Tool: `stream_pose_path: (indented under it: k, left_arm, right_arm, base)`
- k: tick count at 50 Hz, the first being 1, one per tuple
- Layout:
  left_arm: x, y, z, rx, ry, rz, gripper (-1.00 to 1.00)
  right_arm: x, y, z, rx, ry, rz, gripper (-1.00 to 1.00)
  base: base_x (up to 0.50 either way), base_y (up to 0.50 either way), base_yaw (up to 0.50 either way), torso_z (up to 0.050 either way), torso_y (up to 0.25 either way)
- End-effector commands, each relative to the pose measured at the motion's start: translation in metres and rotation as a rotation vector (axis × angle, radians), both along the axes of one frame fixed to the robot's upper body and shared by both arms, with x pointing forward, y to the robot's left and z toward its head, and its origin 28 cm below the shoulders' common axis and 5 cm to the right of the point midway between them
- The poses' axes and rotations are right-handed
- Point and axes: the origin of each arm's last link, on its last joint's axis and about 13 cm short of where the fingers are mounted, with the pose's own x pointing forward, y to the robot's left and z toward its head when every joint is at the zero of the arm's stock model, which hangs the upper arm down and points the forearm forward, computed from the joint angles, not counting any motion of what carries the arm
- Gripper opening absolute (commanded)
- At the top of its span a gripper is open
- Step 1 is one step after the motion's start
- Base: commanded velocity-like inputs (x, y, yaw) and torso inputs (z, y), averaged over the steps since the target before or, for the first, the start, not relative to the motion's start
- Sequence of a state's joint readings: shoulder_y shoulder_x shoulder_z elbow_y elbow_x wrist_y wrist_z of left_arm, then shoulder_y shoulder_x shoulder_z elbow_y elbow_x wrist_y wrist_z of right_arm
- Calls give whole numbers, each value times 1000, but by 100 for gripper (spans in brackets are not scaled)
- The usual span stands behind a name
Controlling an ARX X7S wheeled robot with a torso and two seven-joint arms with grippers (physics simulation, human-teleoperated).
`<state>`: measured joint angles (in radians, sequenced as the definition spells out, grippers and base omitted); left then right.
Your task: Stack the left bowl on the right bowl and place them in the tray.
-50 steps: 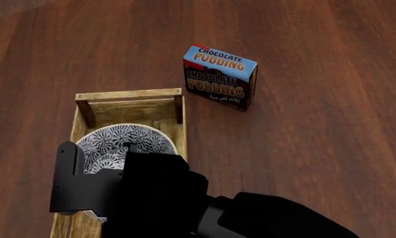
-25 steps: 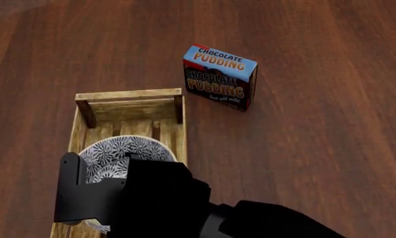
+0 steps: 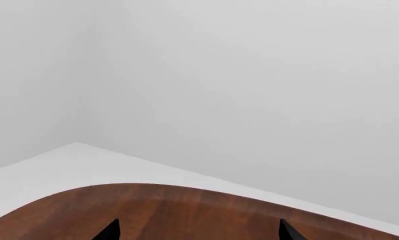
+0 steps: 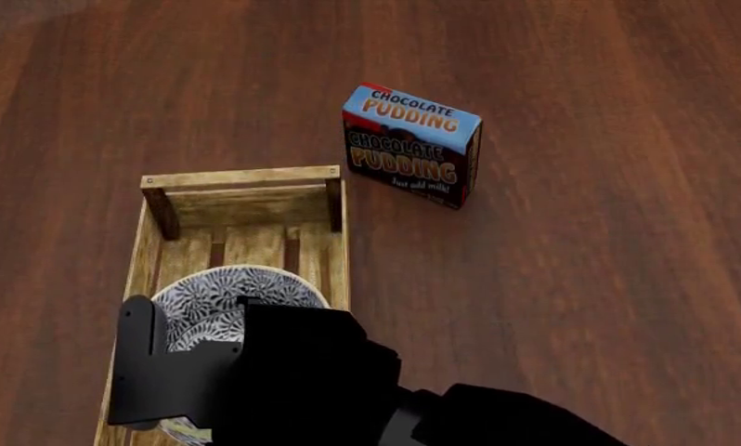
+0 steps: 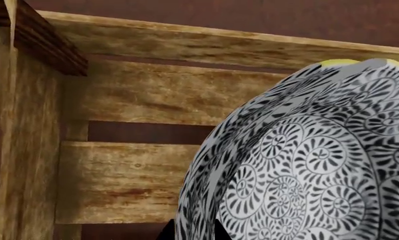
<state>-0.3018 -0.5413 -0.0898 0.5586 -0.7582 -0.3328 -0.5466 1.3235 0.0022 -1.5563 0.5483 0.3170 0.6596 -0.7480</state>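
Right pincer (image 4: 210, 348), black and bulky in the head view, pinches the rim of the bowls (image 4: 228, 297); in the right wrist view two dark fingertips (image 5: 166, 232) straddle the bowl wall at the picture's edge. The bowls are white with a dense black floral swirl pattern, and a sliver of yellow shows at the rim in the right wrist view. They sit over the tray (image 4: 240, 178), a long light-wood slatted crate with low plank sides and darker corner posts, on the dark wooden tabletop (image 4: 593, 279). Whether the bowls touch the slats cannot be told. The arm hides the near half of the bowls and tray. A chocolate pudding box (image 4: 410, 144) stands upright beyond the tray's far right corner, apart from it. Left pincer (image 3: 198, 231) shows only two dark tips, spread wide, holding nothing, above the tabletop's edge.
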Motion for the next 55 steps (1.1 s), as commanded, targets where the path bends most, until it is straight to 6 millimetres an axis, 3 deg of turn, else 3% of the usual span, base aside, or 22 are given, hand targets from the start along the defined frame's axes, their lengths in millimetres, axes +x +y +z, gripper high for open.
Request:
stream_pose_path:
  k: [1, 12, 13, 38, 55]
  left_arm:
    - [0, 0, 1, -1, 0, 3, 100]
    - [1, 2, -1, -4, -1, 4, 100]
    - [1, 2, 0, -4, -2, 4, 100]
    - [0, 2, 0, -8, -7, -2, 100]
    - [-1, 4, -1, -9, -11, 1, 100]
  right_arm:
    - [-2, 2, -5, -2, 28, 23, -100]
    - [-5, 2, -8, -26, 67, 24, -100]
    - [-5, 2, -8, -32, 75, 22, 100]
    - [-18, 11, -11, -77, 120, 69, 100]
    - [-26, 18, 3, -61, 77, 76, 100]
  base:
    - [0, 0, 0, 0, 0]
    - [0, 0, 1, 0, 0]
    - [0, 0, 0, 0, 0]
    - [0, 0, 0, 0, 0]
    - [0, 0, 0, 0, 0]
